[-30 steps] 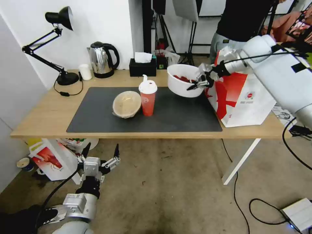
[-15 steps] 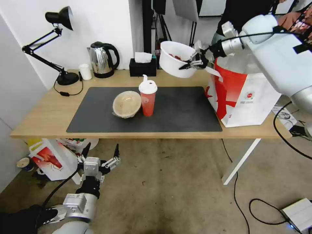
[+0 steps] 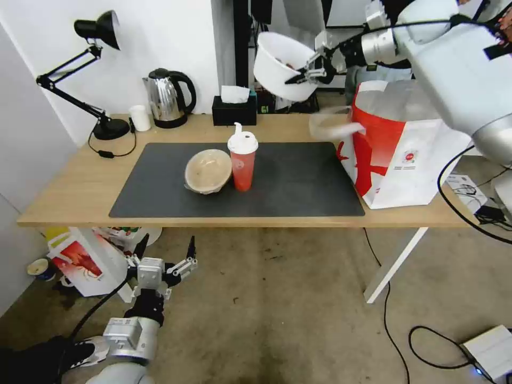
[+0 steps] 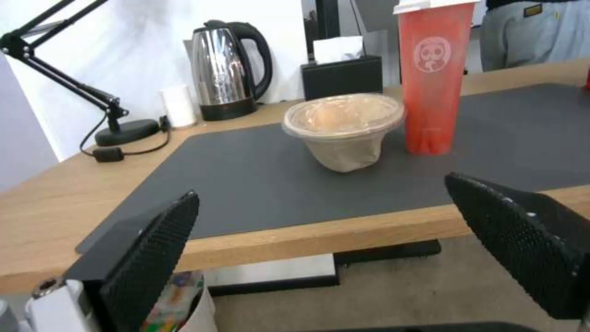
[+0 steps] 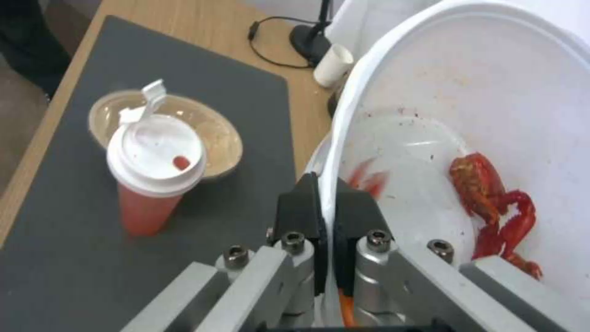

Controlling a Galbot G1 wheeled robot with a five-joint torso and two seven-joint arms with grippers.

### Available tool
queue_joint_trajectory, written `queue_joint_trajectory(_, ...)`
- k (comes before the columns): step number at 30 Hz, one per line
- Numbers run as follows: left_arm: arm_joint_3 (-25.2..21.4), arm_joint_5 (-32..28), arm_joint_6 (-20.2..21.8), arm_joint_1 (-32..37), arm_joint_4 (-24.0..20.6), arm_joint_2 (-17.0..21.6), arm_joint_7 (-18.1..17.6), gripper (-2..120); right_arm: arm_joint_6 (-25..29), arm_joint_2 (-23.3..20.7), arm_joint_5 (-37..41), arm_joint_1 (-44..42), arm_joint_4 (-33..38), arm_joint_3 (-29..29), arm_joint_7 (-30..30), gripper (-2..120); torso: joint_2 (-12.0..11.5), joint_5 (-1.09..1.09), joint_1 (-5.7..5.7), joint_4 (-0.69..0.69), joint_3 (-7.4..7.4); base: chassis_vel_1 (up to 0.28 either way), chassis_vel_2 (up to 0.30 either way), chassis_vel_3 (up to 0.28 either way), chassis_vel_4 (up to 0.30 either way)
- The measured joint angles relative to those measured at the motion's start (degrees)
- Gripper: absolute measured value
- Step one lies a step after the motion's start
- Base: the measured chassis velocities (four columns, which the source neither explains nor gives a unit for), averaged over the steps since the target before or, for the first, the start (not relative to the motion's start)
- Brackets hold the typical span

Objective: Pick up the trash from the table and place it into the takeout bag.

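My right gripper (image 3: 302, 78) is shut on the rim of the white bowl (image 3: 280, 64), held tilted high above the back of the table (image 3: 69, 186), left of the takeout bag's (image 3: 400, 154) open top. In the right wrist view the fingers (image 5: 301, 216) pinch the bowl's (image 5: 492, 92) rim, with red crayfish shells (image 5: 492, 203) inside. The red cup (image 3: 242, 162) (image 4: 433, 78) and the tan bowl (image 3: 208, 170) (image 4: 344, 129) stand side by side on the dark mat (image 3: 298, 181). My left gripper (image 3: 165, 250) (image 4: 322, 193) hangs open below the table's front edge.
A desk lamp (image 3: 101, 32), a kettle (image 3: 168, 98), a small white cup (image 3: 140, 117) and a black tissue box (image 3: 233, 109) line the table's back. A smaller bag (image 3: 80, 261) stands under the table. Cables and a white box (image 3: 490, 349) lie on the floor at right.
My right gripper has lifted the white bowl from mat level beside the bag to well above the table, a little leftward and more tilted. The left arm has not moved.
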Motion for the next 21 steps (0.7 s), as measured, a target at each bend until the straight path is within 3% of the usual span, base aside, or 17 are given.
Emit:
queue_joint_trajectory(14,0.0,0.0,0.0,0.0,0.0,0.0,0.0,100,0.2,1.0,0.1,3.6,-4.5,-0.6,-1.1,0,0.0,0.01,0.00,0.01,0.00,0.000,0.000,0.000,0.000)
queue_joint_trajectory(21,0.0,0.0,0.0,0.0,0.0,0.0,0.0,100,1.3,-1.8,-0.4,4.8,-6.4,-1.8,-3.0,0,0.0,0.01,0.00,0.00,0.00,0.000,0.000,0.000,0.000)
